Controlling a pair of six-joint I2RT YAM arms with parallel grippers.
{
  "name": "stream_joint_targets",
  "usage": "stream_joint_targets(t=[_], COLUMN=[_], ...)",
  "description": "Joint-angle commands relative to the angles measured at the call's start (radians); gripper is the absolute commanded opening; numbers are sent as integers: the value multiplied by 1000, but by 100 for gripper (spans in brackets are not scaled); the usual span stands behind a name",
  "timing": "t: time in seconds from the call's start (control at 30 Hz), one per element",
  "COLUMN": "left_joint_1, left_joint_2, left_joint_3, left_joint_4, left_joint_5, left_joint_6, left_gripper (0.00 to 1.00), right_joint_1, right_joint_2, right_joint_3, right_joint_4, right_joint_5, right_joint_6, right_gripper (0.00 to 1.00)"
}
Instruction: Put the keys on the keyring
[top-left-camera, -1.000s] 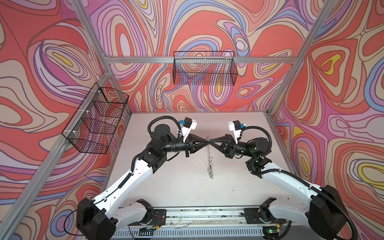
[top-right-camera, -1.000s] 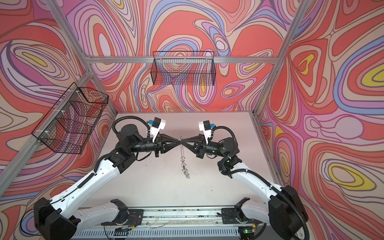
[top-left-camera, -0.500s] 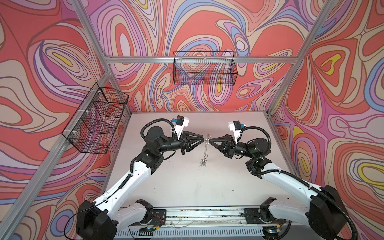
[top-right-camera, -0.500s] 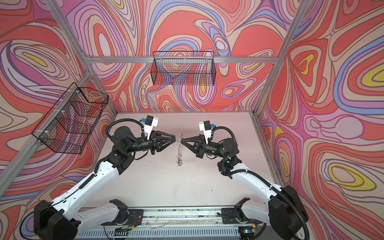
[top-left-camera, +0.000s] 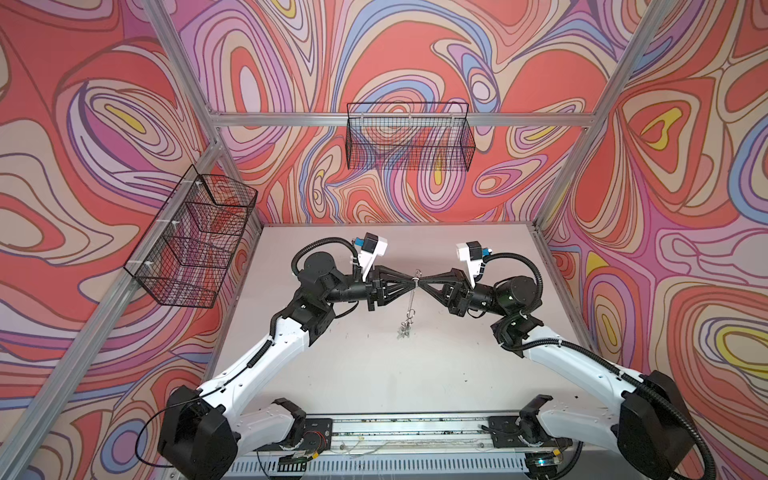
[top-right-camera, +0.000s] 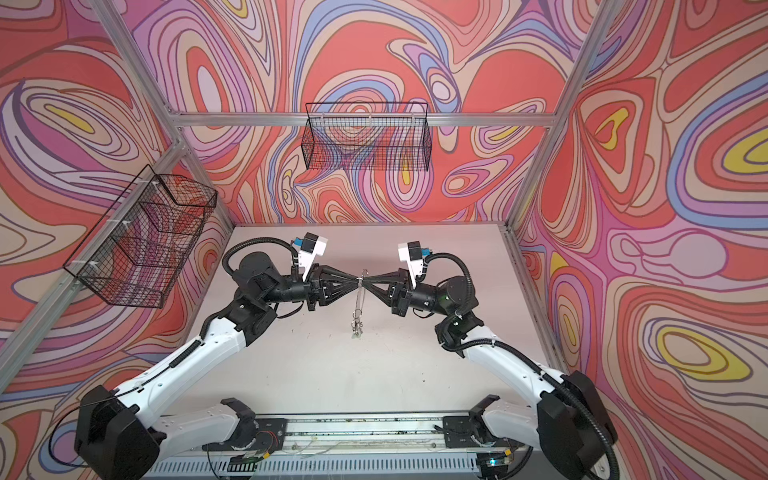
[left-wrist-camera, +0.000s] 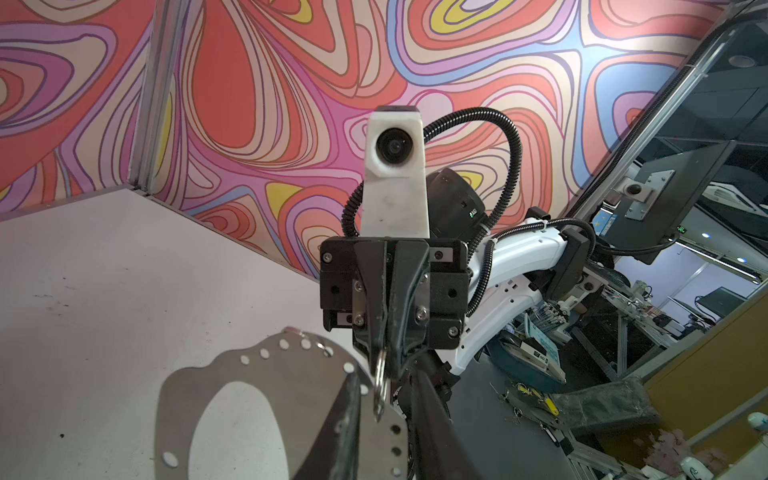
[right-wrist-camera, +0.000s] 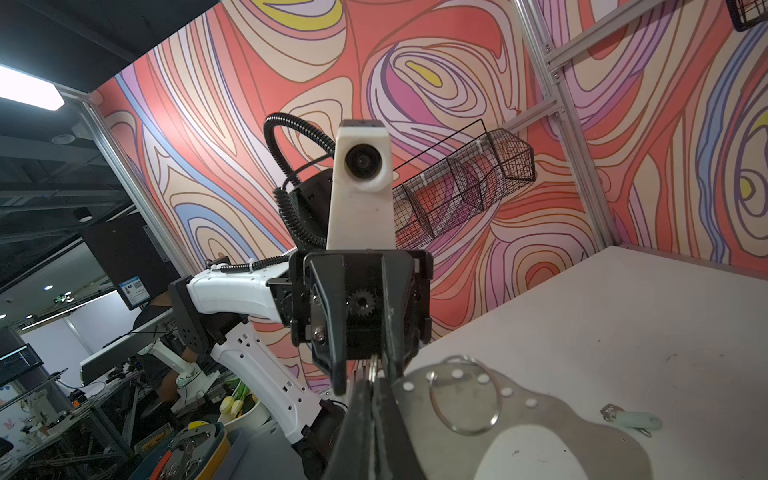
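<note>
The keyring (top-left-camera: 411, 299), a flat metal plate with an oval hole, hangs edge-on in both top views, above the middle of the table. It faces the camera in the left wrist view (left-wrist-camera: 266, 374). My right gripper (top-left-camera: 420, 284) is shut on a thin wire loop at its top rim. My left gripper (top-left-camera: 413, 284) meets it tip to tip; its jaws stand a narrow gap apart around that loop (left-wrist-camera: 380, 390). A larger split ring (right-wrist-camera: 463, 395) lies against the plate. The keys (top-left-camera: 404, 330) dangle at the plate's lower end. One pale-tagged key (right-wrist-camera: 631, 419) shows past its edge.
Black wire baskets hang on the back wall (top-left-camera: 409, 137) and on the left wall (top-left-camera: 193, 237). The pale table (top-left-camera: 365, 374) lies below the plate. An aluminium rail (top-left-camera: 407, 428) with both arm bases runs along the front edge.
Half a second ago my left gripper stood nearly shut, drawn back slightly to the left. It has returned to the right gripper's tips with its jaws slightly wider. The plate has swung a little.
</note>
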Motion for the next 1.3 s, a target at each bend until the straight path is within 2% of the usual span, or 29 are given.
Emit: stream_joint_targets(t=[0.0,0.17,0.3,0.33,0.47,0.57,0.73,0.83,1.0,1.27], left_joint_1=[-10,-10,-11,-10,-11,-10,-10,-10,-10,-10], left_joint_2=[4,-14,-35,-37,-35,-14,36,61,81,90], left_joint_3=[10,9,54,71,161,240,374,422,457,468], left_joint_4=[33,3,-153,-204,-461,-651,-935,-1017,-1073,-1069], left_joint_5=[31,11,-10,-13,-24,-25,-35,-38,-38,-40], left_joint_6=[1,26,118,147,294,413,590,642,682,678], left_gripper=[21,2,0,0,0,0,0,0,0,0], right_joint_1=[6,7,7,7,6,6,6,7,6,7], right_joint_2=[-26,-29,-47,-61,-132,-166,-140,-119,-84,-28], right_joint_3=[-7,-10,6,14,31,62,162,198,250,289], right_joint_4=[22,21,-87,-146,-331,-468,-700,-749,-805,-823], right_joint_5=[23,27,41,55,125,149,86,45,-22,-87], right_joint_6=[-2,-3,-75,-116,-252,-347,-473,-496,-526,-524], right_gripper=[0,0,0,10,34,37,37,37,35,29])
